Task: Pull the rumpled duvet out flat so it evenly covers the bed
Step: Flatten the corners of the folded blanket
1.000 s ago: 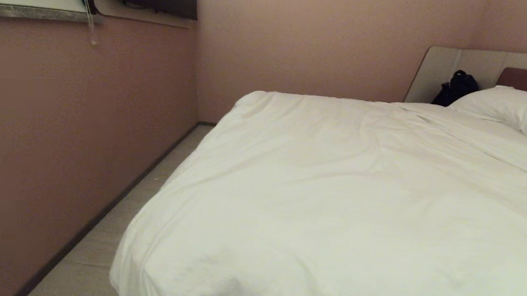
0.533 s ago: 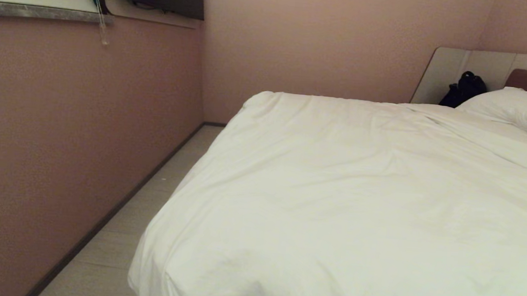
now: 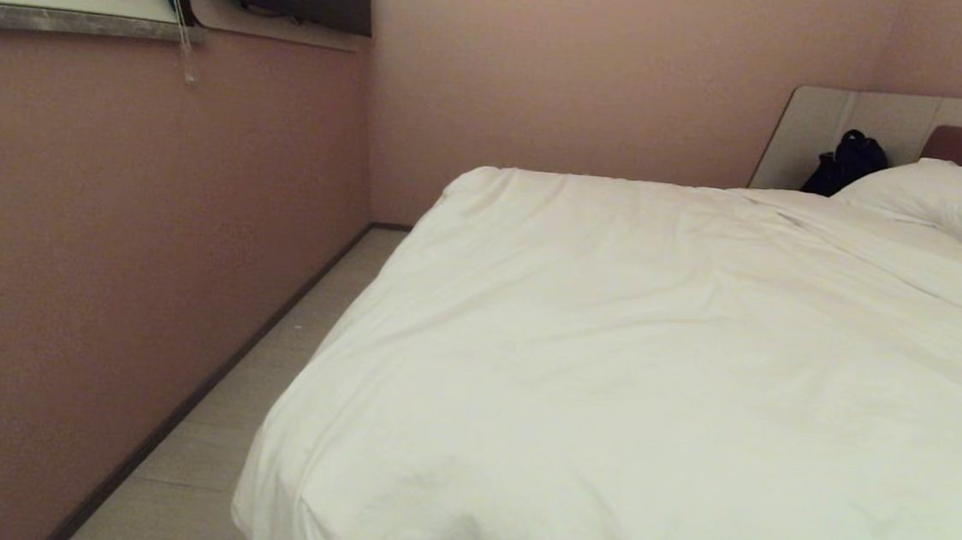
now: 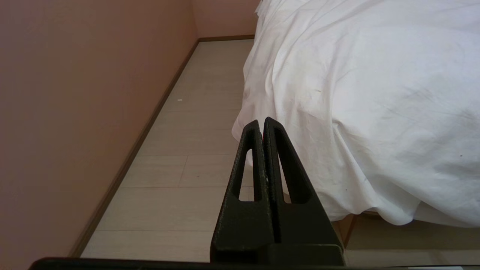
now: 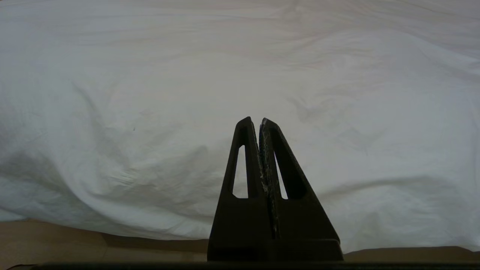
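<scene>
two pincers are in play, and both are pressed shut with nothing in them. the left pincer (image 4: 261,122) hangs low by the corner of the bed (image 4: 348,225), and its tips point at the hanging edge of the duvet (image 4: 360,105) just ahead of it. to its left side is bare floor (image 4: 202,112) and then the pink wall (image 4: 75,112). the right pincer (image 5: 255,120) faces the side of the duvet (image 5: 240,75), which fills almost all it can see, with the hem just ahead of the tips and a little lower. neither pincer shows in the head view.

the duvet (image 3: 654,361) lies over the bed and drapes down past the near corner. far ahead of the pincers, near the headboard (image 3: 853,119), a pillow (image 3: 950,204) rests, with a black bag (image 3: 850,162) beside it.

the duvet looks soft, puffy and floppy. i think it will bend and bunch up, not slide as one piece. it is big, so it may feel a bit heavy and drag on the sheet. it will not break. the cloth looks smooth, so a thin pinch might slip.

a good place to hold looks like the thick hem at the corner in front of the left pincer, and the low edge in front of the right one. each pincer must open first.
</scene>
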Motion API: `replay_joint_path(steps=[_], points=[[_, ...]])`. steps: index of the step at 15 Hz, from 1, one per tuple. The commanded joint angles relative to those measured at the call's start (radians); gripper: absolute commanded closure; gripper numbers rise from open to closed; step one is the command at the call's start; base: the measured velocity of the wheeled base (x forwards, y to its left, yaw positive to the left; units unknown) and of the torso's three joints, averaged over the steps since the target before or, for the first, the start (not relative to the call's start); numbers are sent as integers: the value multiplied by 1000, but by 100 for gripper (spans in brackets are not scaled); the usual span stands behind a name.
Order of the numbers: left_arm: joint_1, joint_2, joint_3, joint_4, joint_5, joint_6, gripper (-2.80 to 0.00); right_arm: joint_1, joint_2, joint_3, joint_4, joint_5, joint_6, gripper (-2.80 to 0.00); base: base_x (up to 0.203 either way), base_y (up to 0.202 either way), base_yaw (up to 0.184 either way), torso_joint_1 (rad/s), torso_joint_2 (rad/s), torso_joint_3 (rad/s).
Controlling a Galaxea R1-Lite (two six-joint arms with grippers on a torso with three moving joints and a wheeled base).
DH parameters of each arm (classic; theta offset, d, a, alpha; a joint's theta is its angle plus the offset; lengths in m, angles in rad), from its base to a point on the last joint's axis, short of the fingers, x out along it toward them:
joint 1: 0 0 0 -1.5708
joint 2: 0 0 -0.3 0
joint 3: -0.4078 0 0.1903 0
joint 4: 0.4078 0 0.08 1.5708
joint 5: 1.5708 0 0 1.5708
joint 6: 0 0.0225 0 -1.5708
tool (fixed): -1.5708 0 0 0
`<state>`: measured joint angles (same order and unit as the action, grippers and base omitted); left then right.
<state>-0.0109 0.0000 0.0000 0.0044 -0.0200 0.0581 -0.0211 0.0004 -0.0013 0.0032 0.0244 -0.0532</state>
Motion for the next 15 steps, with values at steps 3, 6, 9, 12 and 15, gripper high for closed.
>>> replay_joint_path(steps=[3,6,9,12,15], points=[[0,0,0,0,0,0,0,0,0,1,0,0,0,0,0,0,0,0,0,0],[0,0,0,0,0,2,0,1,0,0,1,0,0,0,0,0,0,0,0,0],[0,0,0,0,0,3,0,0,0,0,1,0,0,0,0,0,0,0,0,0],[0,0,0,0,0,3,0,1,0,0,0,0,0,0,0,0,0,0,0,0],[0,0,0,0,0,3,0,1,0,0,1,0,0,0,1,21,-1,-1,-1,-1]])
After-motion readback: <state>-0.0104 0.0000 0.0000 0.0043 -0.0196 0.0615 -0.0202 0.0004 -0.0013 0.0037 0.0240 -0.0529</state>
